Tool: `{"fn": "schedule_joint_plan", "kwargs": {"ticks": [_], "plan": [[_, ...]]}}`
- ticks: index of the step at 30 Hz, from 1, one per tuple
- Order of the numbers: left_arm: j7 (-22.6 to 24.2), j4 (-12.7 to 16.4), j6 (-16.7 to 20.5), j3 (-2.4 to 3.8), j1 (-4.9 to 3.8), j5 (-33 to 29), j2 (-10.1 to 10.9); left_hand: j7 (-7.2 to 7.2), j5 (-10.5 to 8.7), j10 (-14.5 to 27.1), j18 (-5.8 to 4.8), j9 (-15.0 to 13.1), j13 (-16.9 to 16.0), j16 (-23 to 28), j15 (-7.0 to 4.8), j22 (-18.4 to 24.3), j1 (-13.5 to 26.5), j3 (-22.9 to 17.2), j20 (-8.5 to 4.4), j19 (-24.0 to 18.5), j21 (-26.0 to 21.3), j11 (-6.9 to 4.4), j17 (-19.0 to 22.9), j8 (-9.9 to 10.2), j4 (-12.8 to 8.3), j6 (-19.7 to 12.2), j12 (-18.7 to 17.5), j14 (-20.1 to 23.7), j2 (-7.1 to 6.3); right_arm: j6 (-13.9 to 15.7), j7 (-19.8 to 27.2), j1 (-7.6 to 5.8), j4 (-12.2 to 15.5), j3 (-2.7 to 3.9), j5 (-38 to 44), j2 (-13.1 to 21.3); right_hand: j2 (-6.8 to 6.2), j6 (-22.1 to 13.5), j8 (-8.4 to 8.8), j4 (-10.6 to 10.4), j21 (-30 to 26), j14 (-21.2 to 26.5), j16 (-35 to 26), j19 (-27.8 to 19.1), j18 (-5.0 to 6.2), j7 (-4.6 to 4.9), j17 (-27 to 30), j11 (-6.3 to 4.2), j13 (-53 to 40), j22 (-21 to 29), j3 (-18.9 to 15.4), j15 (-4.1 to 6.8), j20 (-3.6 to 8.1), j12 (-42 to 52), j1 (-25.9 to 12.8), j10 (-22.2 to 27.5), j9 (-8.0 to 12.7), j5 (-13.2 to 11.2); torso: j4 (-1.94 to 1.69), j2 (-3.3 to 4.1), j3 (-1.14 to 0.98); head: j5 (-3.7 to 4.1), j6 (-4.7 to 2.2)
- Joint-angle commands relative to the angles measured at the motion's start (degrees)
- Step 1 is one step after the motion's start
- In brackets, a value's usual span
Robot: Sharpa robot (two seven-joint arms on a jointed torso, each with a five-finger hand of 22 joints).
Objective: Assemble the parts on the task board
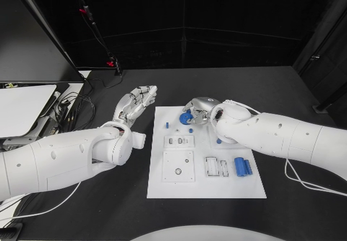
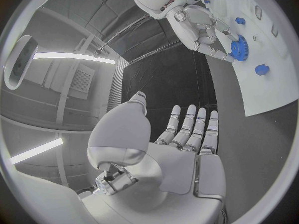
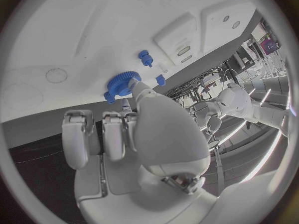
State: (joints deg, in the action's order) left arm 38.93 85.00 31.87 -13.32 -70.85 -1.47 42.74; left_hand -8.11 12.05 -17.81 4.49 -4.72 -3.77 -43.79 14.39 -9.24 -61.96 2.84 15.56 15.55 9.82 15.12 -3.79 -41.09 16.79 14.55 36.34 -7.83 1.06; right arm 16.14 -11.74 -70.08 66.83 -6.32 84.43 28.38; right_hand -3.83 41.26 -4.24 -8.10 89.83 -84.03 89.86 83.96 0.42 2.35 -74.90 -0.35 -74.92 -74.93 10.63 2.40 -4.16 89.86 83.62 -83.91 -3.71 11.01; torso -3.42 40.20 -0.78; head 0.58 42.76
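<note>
The right hand [image 1: 199, 111] is reaching over the far end of the white task board [image 1: 231, 187] and is pinching a blue gear [image 1: 186, 118] between its fingertips, the gear sitting at the board's surface near the far-left corner. The left hand [image 1: 137, 103] is hovering over the black table [image 1: 108, 211] just beside the board's left edge, fingers straight and spread, holding nothing. 2 blue cylinders [image 1: 243, 166] are lying side by side near the board's right edge.
</note>
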Motion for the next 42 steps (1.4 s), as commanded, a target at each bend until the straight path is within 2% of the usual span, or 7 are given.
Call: {"fn": "schedule_joint_plan", "kwargs": {"ticks": [1,5,11,18,23,29,42], "plan": [[15.55,0.01,-0.30,0.05,-0.09,0.38,-0.02,-8.94,0.36,-0.27,0.87,0.06,0.07,-0.36,0.25,-0.01,0.15,-0.01,0.42,-0.17,0.26,0.11,0.08,-0.24,-0.01,0.45,0.40,-0.16,0.60,2.15,1.73,0.00,0.57,0.01,0.24,0.29,-0.40,-2.81,0.63,0.08,0.17,-5.97,0.14,6.04,-0.42,-0.52,-15.10,-0.67,-15.08,-15.07,-0.41,0.68,0.56,0.14,-0.45,-6.09,0.23,-0.26,0.03,-0.03,-0.05,-0.14,-0.07],[15.51,0.02,-0.29,0.05,-0.09,0.38,0.12,-8.94,0.36,-0.27,0.87,0.06,0.07,-0.36,0.25,-0.01,0.15,-0.01,0.42,-0.17,0.26,0.11,0.08,-0.24,-0.01,0.45,0.40,-0.16,0.60,4.46,3.38,0.07,0.94,0.01,-0.47,0.59,-0.46,-3.63,0.62,0.03,0.17,-5.97,0.14,6.04,-0.42,-0.66,-15.10,-0.93,-15.08,-15.07,-0.66,0.95,0.83,0.14,-0.72,-6.09,0.23,-0.38,0.14,0.00,0.01,-0.13,-0.13],[15.47,-0.03,-0.34,0.04,-0.08,0.38,0.10,-8.94,0.40,-0.26,0.88,0.08,0.07,-0.37,0.26,-0.01,0.10,0.00,0.43,-0.18,0.27,0.12,0.08,-0.24,-0.02,0.45,0.41,-0.15,0.67,6.02,3.81,0.11,1.10,0.01,-1.11,0.74,-0.28,4.56,-2.17,-0.71,0.17,-5.97,0.14,6.04,-0.42,1.37,-15.10,-0.33,-15.08,-15.07,-1.52,0.94,1.12,0.14,-2.04,-6.09,-0.90,-0.60,0.08,0.01,0.04,0.05,-0.07],[15.37,-0.04,-0.49,0.03,-0.08,0.38,0.07,-8.94,0.40,-0.26,0.88,0.08,0.07,-0.37,0.26,-0.01,0.10,0.00,0.43,-0.18,0.27,0.12,0.08,-0.24,-0.02,0.45,0.41,-0.15,0.67,8.68,3.84,0.13,1.96,0.01,-1.77,1.46,-0.86,5.13,-2.10,-2.33,0.17,-5.97,0.14,6.04,-0.42,2.68,-15.10,0.80,-15.08,-15.07,-3.00,0.05,0.43,0.14,-4.20,-6.09,-0.63,-1.43,0.03,0.02,0.01,0.22,-0.16],[15.36,-0.13,-0.56,0.02,-0.08,0.38,0.14,-8.94,0.40,-0.26,0.88,0.08,0.07,-0.37,0.26,-0.01,0.10,0.00,0.43,-0.18,0.27,0.12,0.08,-0.24,-0.02,0.45,0.41,-0.15,0.67,14.45,7.24,0.10,5.75,0.05,-7.56,4.78,-1.48,5.28,-1.96,-3.82,0.17,-5.97,0.14,6.04,-0.42,3.42,-15.10,1.52,-15.08,-15.07,-3.95,-0.47,-0.11,0.14,-5.40,-6.09,-0.47,-2.19,0.10,-0.08,0.02,0.14,-0.13],[15.42,-0.53,-0.66,-0.01,-0.05,0.38,-0.10,-8.95,0.48,-0.26,0.88,0.12,0.06,-0.38,0.28,-0.04,0.02,0.02,0.45,-0.16,0.32,0.12,0.08,-0.24,-0.04,0.46,0.42,-0.16,0.76,19.87,14.06,-0.65,11.72,0.11,-20.36,11.01,-1.93,8.68,-3.39,-5.97,0.17,-5.97,0.14,6.04,-0.42,5.62,-15.10,4.32,-15.08,-15.07,-4.86,-2.53,-1.79,0.14,-6.81,-6.09,-0.99,-0.83,-0.01,-0.16,0.03,0.68,-0.02],[15.50,-0.95,-0.81,-0.22,0.07,0.38,-0.45,-8.95,0.55,-0.26,0.88,0.14,0.06,-0.38,0.29,-0.02,-0.04,0.03,0.47,-0.21,0.31,0.12,0.08,-0.25,-0.06,0.46,0.43,-0.16,0.82,15.51,28.53,-1.53,17.11,0.02,-39.74,23.84,-0.91,11.11,-3.97,-4.46,0.17,-5.97,0.14,6.04,-0.42,5.45,-15.10,4.42,-15.08,-15.07,-4.81,-3.09,-2.85,0.14,-4.15,-6.09,-1.28,-1.52,0.05,-0.10,-0.03,2.54,-0.76]]}}
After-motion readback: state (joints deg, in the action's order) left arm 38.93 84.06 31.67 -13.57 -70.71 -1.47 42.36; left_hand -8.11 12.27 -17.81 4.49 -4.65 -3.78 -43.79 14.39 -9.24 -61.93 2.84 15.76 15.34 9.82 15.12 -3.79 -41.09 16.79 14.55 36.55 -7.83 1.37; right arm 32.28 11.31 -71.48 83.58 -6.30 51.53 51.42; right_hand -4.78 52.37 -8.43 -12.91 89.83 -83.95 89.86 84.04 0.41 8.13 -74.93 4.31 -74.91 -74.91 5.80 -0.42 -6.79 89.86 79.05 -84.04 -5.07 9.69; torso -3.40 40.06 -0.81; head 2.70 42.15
